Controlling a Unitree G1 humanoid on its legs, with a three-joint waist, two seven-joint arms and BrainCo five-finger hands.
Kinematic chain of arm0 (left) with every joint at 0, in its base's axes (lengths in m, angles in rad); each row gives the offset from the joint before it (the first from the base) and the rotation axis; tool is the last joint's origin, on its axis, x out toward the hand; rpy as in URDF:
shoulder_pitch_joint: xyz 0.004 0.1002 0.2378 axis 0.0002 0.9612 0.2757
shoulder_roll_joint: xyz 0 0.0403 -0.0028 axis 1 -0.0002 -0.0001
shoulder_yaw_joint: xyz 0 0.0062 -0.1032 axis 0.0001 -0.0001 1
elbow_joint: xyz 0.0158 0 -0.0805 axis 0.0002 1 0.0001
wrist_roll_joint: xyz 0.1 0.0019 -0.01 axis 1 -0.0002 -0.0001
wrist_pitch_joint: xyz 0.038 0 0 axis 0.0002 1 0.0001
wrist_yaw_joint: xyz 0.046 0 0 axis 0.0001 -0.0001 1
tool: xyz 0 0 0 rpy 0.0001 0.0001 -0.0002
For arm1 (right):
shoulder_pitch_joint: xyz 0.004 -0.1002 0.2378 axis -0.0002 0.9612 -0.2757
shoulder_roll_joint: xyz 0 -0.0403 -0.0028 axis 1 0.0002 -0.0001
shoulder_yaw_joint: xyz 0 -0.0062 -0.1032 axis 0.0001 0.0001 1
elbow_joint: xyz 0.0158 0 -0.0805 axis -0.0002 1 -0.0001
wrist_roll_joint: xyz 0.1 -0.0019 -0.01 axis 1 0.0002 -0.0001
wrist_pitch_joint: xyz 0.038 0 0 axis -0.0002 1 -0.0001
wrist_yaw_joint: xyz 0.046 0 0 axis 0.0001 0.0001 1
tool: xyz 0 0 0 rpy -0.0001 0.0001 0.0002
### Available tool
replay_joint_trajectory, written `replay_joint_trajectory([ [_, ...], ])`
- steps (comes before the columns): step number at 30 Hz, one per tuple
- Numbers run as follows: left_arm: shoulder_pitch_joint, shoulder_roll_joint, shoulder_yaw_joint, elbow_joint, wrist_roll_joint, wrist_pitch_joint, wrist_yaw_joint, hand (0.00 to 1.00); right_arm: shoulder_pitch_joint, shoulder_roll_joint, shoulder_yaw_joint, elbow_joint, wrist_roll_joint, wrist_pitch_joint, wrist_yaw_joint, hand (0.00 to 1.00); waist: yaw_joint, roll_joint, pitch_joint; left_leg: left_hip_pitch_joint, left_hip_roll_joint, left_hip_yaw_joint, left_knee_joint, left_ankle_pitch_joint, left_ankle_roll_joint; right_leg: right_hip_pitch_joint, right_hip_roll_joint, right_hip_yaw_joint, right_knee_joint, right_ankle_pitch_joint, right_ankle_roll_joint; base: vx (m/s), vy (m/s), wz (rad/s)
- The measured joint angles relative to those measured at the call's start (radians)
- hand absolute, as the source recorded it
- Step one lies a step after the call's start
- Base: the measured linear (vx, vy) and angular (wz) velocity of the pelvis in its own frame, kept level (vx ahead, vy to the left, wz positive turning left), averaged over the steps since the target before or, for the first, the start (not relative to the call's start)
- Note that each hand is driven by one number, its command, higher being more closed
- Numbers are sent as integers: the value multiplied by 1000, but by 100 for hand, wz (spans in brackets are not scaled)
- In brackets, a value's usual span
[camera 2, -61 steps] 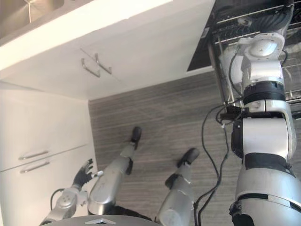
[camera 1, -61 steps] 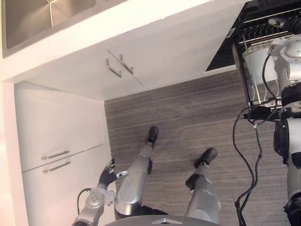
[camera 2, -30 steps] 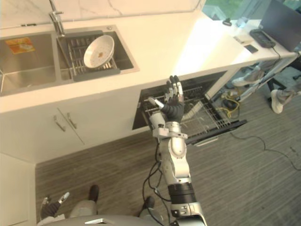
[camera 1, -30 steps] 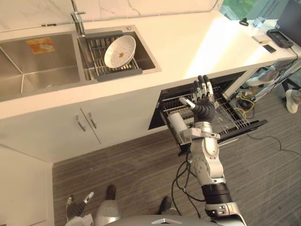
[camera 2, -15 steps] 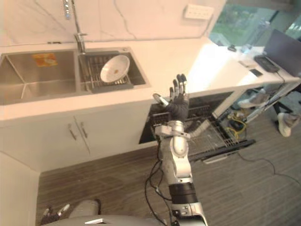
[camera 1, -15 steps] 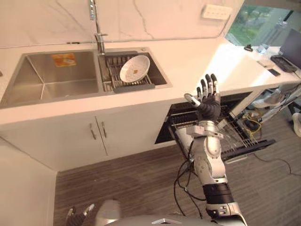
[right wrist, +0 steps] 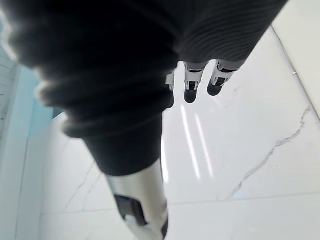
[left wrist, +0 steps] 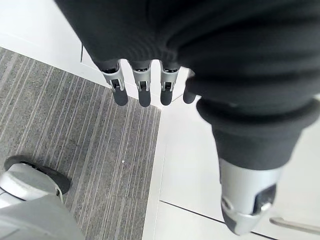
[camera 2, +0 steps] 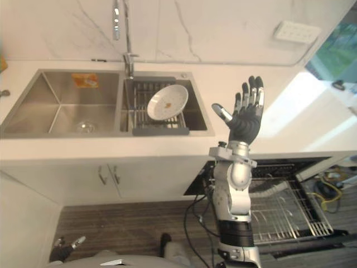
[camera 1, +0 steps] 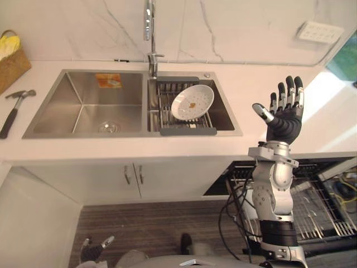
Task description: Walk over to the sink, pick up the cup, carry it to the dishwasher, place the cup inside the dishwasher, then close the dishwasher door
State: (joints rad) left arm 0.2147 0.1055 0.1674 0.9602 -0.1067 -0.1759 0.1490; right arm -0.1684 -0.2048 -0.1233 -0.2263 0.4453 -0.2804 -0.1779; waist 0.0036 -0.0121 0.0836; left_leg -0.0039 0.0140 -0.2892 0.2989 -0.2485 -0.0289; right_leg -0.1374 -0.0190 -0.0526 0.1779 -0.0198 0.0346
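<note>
The dish to fetch, a bowl (camera 1: 192,102), leans in the sink (camera 1: 72,111), upper centre. The right hand (camera 1: 284,121), centre right, is spread and empty; it should swing left and down to the bowl's rim. The left hand (camera 1: 89,251) hangs slack, lower left.

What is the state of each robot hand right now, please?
Left robot hand: open, fingers straight, holding nothing.
Right robot hand: open, raised, fingers straight, holding nothing.

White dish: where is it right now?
In the left eye view the dish leans in the rack inside the sink's right basin, below the faucet, left of the raised right hand.
</note>
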Motion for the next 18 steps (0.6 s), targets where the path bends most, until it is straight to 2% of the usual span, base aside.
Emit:
replay_joint_trajectory([
  [1, -4, -4, 0, 3, 1, 0, 0, 0, 0, 0, 0, 3, 0, 8, 1, 0, -1, 1, 1, -5, 4, 15, 27, -1, -2, 18, 4, -5, -14, 0, -4, 347, -107, 24],
  [3, -20, -23, -10, 0, 9, -1, 0, 0, 2, 2, -2, 6, -3, 24, 1, 0, 0, -2, 13, -77, 11, 111, 270, 1, -49, 135, 7, -23, -82, -10, -22, 317, -62, 26],
  [5, -28, -21, -15, -5, 22, -2, -1, 0, 5, 8, -3, 7, -22, 23, -2, 0, 10, -1, 24, -107, 49, 190, 343, -36, -35, 210, 4, -38, -104, -14, -27, 206, -43, 14],
  [6, -30, -20, -21, -7, 36, -3, -1, 0, 5, 6, -5, 7, -32, 23, -7, 0, 15, -6, 25, -127, 68, 220, 271, -31, -34, 225, -3, -41, -105, -17, -26, 141, -4, 6],
  [7, -34, -20, -26, -7, 42, -3, -1, 0, 4, 4, -8, 7, -46, 22, -9, 0, 20, 0, 22, -130, 75, 236, 198, 0, -37, 228, -9, -41, -105, -24, -18, 123, 59, 6],
  [8, -37, -25, -38, -8, 53, -3, 0, 0, 3, -5, -12, 5, -65, 23, -15, 0, 21, 18, 17, -138, 84, 247, 71, 97, -40, 228, -11, -45, -105, -37, -4, 107, 126, 6],
  [9, -44, -34, -55, -8, 56, -4, -2, 0, 1, -8, -28, 12, -97, 25, -28, 0, 25, 45, 20, -129, 87, 239, -17, 168, -51, 232, -9, -41, -104, -58, 17, 109, 161, 10],
  [10, -43, -28, -57, -12, 62, -5, 0, 0, 3, 4, -27, 14, -111, 47, -47, 0, 25, 32, 25, -107, 68, 241, -61, 193, -45, 232, -31, -40, -103, -55, 18, 100, 168, 13],
  [11, -45, -21, -63, -13, 71, -5, 0, 0, 1, 2, -26, 13, -142, 67, -54, 0, 24, 13, 31, -89, 44, 245, -109, 211, -28, 228, -50, -39, -103, -66, 36, 71, 127, 9],
  [13, -40, -6, -65, -9, 71, -4, 2, 0, -29, 1, -21, 14, -180, 110, -61, 0, 38, -5, 38, -60, 33, 275, -159, 230, -18, 221, -65, -12, -105, -61, 42, 54, 83, -19],
  [17, -15, 3, -61, -5, 71, -3, 20, 0, -53, -6, -38, 7, -186, 145, -61, 0, 31, -25, 28, 8, 27, 319, -279, 274, -14, 211, -80, 19, -120, -55, 48, 47, 17, -33],
  [18, -13, 8, -60, -4, 73, -4, 20, 0, -42, -8, -54, 7, -185, 165, -60, 0, 21, -28, 23, 21, 28, 321, -320, 296, -16, 206, -78, 19, -123, -52, 51, 46, -33, -6],
])
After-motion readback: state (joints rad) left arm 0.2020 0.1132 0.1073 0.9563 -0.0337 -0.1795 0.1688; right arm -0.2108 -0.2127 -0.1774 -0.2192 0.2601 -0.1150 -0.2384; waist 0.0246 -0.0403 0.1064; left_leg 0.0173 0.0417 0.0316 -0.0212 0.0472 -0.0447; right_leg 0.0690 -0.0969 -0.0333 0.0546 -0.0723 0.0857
